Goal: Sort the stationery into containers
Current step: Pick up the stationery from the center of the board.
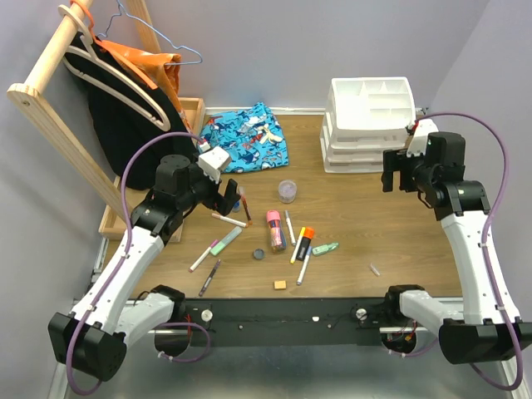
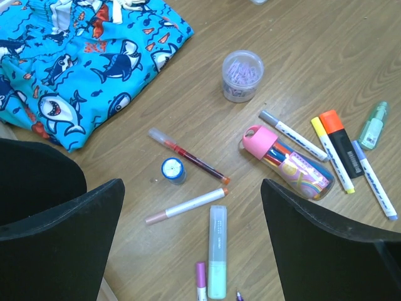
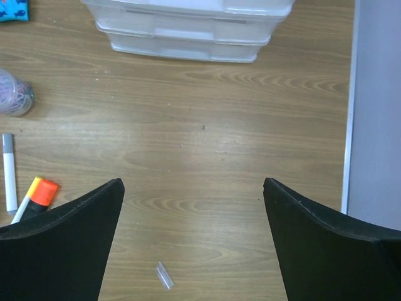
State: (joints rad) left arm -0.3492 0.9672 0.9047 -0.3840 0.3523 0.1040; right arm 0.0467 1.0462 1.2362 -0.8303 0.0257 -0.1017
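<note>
Stationery lies scattered on the wooden table: a pink glitter tube, a small jar, a pale green highlighter, a white pen, a red pen, an orange highlighter and a tan eraser. The white organiser stands at the back right, its top compartments open. My left gripper hovers open above the pens, holding nothing. My right gripper hangs open over bare table in front of the organiser.
A blue shark-print cloth lies at the back centre. A wooden rack with hangers and clothes leans at the back left. A small clear cap lies below the right gripper. A blue round cap sits by the red pen.
</note>
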